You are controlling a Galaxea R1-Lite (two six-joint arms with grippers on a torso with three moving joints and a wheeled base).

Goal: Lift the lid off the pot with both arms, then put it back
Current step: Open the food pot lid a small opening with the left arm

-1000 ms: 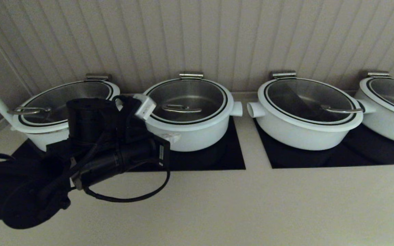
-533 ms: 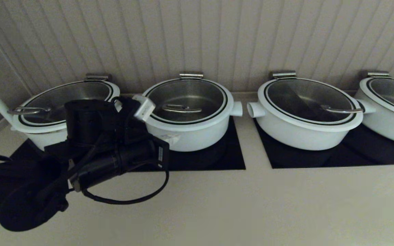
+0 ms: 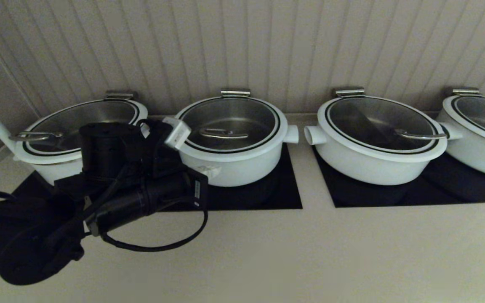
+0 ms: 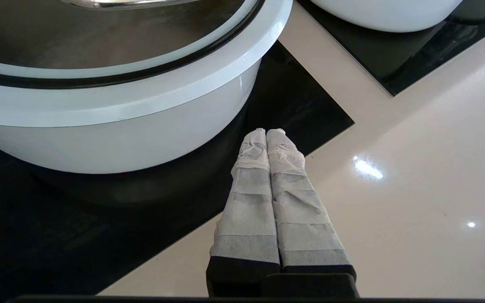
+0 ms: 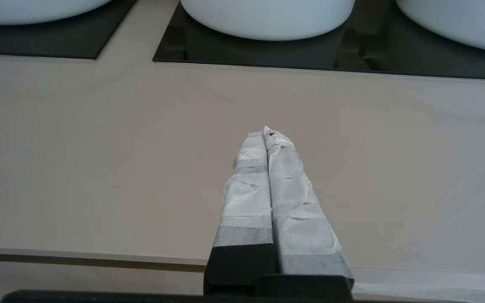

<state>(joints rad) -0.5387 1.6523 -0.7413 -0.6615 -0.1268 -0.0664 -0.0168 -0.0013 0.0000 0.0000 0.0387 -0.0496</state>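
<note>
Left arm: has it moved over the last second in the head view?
Yes, slightly. The left arm has drifted left: its white box sits a little further left against the pot. The lid is still seated.

No legible text, brand, number or sign anywhere in the three views. Only candidate: a small label strip [image 3: 198, 190] on the black jointed left arm [image 3: 141, 198]. Whatever is printed on it is too small to make out. Tape-wrapped fingers in both wrist views carry no markings.
</note>
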